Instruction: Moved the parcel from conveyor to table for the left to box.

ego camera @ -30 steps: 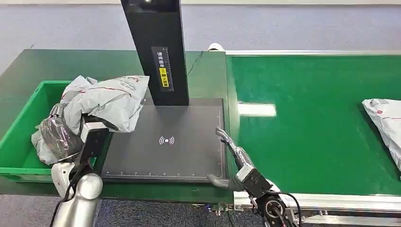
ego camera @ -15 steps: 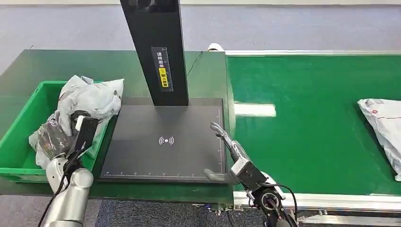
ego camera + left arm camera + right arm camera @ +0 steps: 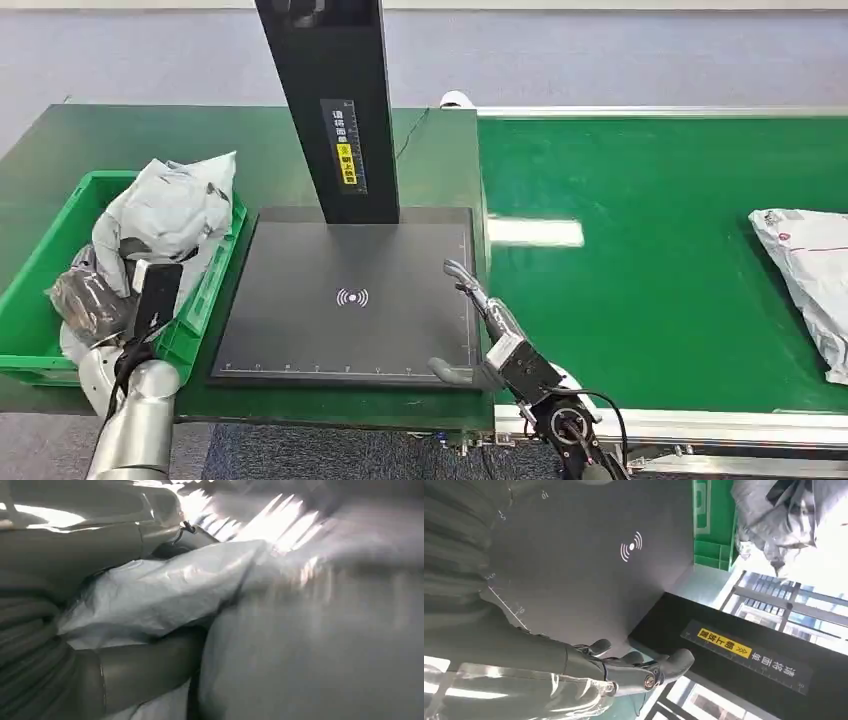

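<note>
Dark green table top [image 3: 110,140] under a pale grey-blue wall, joined on the right hand's far side to a bright green conveyor belt [image 3: 650,260] edged in silver metal. Flat black scanning pad [image 3: 350,300] with a white wireless mark just beside the right hand [image 3: 478,325], black upright post [image 3: 335,110] with a yellow label rising beyond it. Right hand empty over the pad's edge, fingers stretched forward and apart, thumb out sideways. Crumpled light grey plastic mailer parcel [image 3: 165,215] in the green plastic crate [image 3: 30,270], directly beyond the left hand [image 3: 150,295] and against it; glossy, creased, blurred up close. Cannot tell how the left fingers lie. Second white-grey mailer [image 3: 810,270] well away from the right hand, on the belt.
</note>
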{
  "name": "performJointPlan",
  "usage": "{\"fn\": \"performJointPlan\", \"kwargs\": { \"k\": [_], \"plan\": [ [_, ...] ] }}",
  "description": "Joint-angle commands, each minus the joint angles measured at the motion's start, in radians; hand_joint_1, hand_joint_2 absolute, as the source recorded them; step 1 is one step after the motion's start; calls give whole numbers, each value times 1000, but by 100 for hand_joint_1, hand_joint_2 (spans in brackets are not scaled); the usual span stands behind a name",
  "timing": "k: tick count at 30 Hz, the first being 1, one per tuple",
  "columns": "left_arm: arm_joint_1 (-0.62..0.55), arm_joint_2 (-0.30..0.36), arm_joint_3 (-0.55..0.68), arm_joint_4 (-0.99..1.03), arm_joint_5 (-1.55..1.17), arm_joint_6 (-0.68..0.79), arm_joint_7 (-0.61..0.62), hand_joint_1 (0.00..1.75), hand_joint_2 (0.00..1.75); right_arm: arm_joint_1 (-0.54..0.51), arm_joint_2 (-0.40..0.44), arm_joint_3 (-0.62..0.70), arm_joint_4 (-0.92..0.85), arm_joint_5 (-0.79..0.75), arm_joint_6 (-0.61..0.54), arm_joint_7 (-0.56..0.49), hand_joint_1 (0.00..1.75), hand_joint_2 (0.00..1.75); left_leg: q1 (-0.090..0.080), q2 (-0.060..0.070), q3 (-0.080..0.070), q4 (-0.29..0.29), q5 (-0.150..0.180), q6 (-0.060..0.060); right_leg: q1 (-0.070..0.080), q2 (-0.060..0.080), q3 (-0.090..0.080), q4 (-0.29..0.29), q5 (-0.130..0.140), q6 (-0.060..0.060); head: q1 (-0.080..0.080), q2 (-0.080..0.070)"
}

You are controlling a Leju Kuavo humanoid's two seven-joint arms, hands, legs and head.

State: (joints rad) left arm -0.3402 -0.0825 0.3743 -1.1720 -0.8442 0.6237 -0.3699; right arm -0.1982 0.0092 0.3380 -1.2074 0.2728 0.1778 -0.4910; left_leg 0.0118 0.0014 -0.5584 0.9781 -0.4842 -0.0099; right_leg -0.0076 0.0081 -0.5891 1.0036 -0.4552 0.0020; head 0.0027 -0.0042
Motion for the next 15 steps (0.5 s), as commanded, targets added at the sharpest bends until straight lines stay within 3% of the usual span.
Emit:
{"fn": "performJointPlan", "kwargs": {
  "k": [1, 3, 7, 10, 15],
  "plan": [
    [10, -195, 293, -307, 145, 74, -328, 175, 175, -32, -11, 50, 71, -18, -14, -7, 0, 175, 1, 3, 1, 1, -2, 1, 1, 2, 1, -1, 0, 0, 0, 0],
    [8, -203, 283, -322, 139, 74, -328, 175, 175, -27, -17, 50, 68, -20, -18, -10, 0, 175, 1, 1, 0, 0, -1, 1, 1, 1, 0, -1, 0, 0, 0, 0],
    [48, -211, 246, -596, 206, 74, -328, 175, 175, -52, -17, 74, 100, -29, -25, -20, 0, 175, 1, 0, -3, 2, -1, 0, 2, -1, -2, 0, 0, 0, 0, 0],
    [56, -211, 226, -618, 223, 74, -328, 175, 175, -52, -20, 76, 107, -34, -31, -24, 0, 175, 2, 4, -1, 2, -2, 1, 2, 3, -1, 0, 0, 1, 0, 0],
    [51, -213, 227, -542, 203, 74, -328, 175, 175, -40, -27, 75, 96, -41, -39, -34, 0, 175, 0, -1, 0, 0, 0, 1, 1, -2, 1, -1, -1, 0, 0, 0]
  ]
}}
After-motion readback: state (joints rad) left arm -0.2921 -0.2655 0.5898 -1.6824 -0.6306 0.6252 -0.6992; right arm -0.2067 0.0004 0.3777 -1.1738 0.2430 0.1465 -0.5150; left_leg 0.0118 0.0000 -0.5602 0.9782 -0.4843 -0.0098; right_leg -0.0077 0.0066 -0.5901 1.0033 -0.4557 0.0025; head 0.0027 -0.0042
